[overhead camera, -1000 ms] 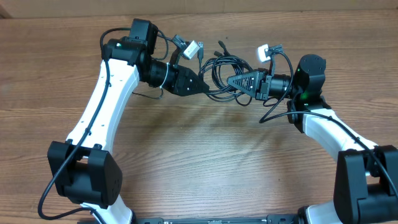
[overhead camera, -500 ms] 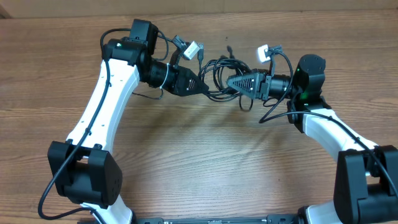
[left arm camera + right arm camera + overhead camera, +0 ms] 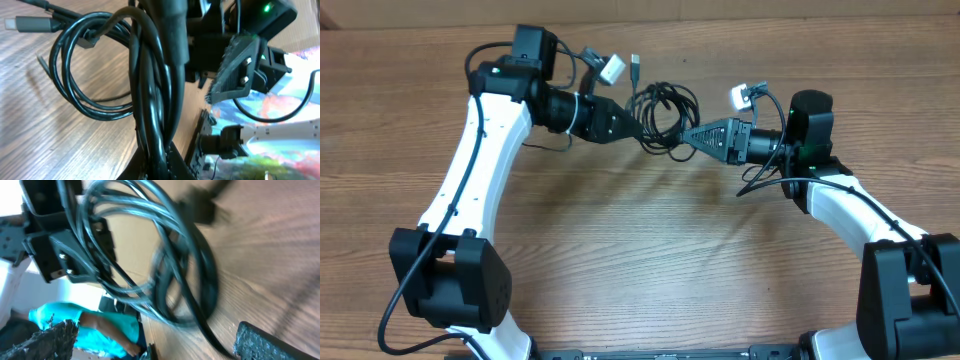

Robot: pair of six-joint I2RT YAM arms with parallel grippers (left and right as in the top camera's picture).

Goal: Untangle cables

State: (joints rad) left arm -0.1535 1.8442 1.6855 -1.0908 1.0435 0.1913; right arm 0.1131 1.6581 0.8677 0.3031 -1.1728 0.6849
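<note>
Cables (image 3: 150, 100): black cords in one loose coil toward the far side of the table, between the two grippers; several strands run bunched together.
Table (image 3: 650, 250): wood grain, bare boards on the near side in front of both arms.
Right gripper (image 3: 690, 134): just beside the coil's right edge, pointing left at it. Wrist view shows its fingers (image 3: 270, 342) spread wide, one at each lower corner. Strands loop ahead of them and one runs down between them; neither pad closes on a cord.
Left gripper (image 3: 638, 128): at the coil's left edge, pointing right. Jaws pressed together, pinching the bunched strands; in the wrist view the bundle runs straight down into the grip.
Coil: loops fan out from the pinch toward the right gripper. Cannot tell whether the loops rest on the table or hang clear of it.
Plug (image 3: 634, 63): small metal-tipped connector on a free cable end, sticking out from the coil's far left side, apart from both grippers.
</note>
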